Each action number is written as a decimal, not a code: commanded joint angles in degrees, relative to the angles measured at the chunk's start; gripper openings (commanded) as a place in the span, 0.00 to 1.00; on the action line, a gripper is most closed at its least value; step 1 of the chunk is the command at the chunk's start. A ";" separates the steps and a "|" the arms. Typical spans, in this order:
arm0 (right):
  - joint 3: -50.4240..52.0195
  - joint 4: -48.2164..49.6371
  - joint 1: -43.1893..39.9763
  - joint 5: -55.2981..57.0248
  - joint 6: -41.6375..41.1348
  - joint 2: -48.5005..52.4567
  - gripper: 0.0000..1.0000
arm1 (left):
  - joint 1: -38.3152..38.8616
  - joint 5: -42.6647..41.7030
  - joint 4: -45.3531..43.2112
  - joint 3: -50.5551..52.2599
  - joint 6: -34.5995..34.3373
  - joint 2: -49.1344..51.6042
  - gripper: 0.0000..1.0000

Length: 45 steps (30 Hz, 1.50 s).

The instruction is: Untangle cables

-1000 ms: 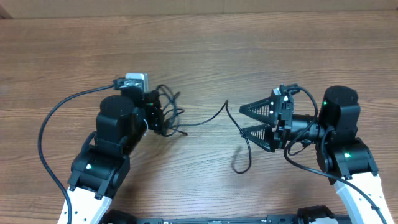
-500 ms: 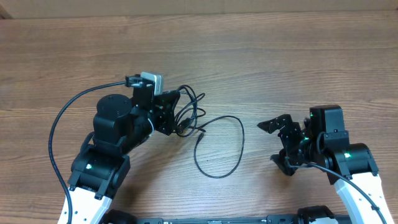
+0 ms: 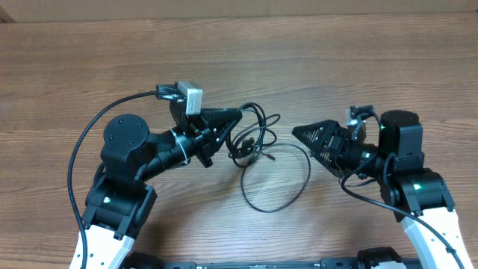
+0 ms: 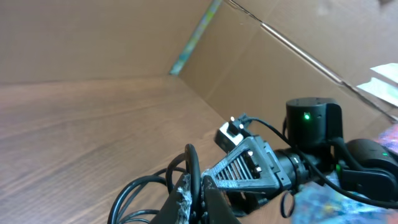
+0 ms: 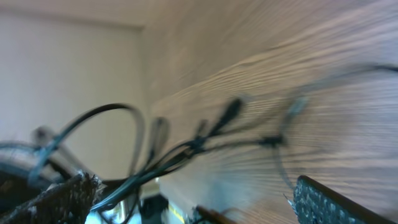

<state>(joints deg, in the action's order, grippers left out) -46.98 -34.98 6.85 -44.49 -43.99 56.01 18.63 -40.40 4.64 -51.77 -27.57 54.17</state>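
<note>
Black cables (image 3: 249,140) hang in a small knot above the middle of the wooden surface (image 3: 358,60). One long strand loops out toward the near edge and curves round to the right. The left arm's fingers (image 3: 228,118) are closed, pinching a strand at the upper left of the knot; in the left wrist view a loop rises right at their tips. The right arm's fingers (image 3: 317,133) stand wide apart, holding nothing, and point at the knot from just right of the loop. The right wrist view is blurred but shows the strands between them.
</note>
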 commanded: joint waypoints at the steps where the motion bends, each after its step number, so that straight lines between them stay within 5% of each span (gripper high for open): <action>1: -0.74 2.21 0.28 -8.41 5.97 -1.79 1.00 | -0.28 -2.69 -0.68 -0.57 -3.43 -0.17 0.04; 21: -0.74 10.32 0.28 -15.15 6.54 -3.30 1.00 | 6.58 -0.72 -1.36 -0.57 -7.17 0.61 0.04; 27: -0.74 12.94 0.28 -18.99 6.58 -3.28 0.92 | 9.99 -0.72 -5.73 -0.57 -7.41 2.80 0.04; 31: -0.72 15.65 0.28 -22.05 6.62 -3.28 0.84 | 12.11 -0.72 -11.15 -0.57 -9.09 5.14 0.04; 38: -0.72 18.40 0.28 -25.16 6.58 -3.28 0.54 | 13.29 -0.07 -12.98 -0.57 -11.04 8.50 0.04; 45: -0.72 18.23 0.28 -25.09 6.56 -3.28 0.11 | 14.19 -0.02 -14.49 -0.57 -11.67 10.97 0.04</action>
<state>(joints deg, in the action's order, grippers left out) -46.96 -17.23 6.85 -67.81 -38.04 53.47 32.29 -40.73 -9.56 -51.77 -38.06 64.05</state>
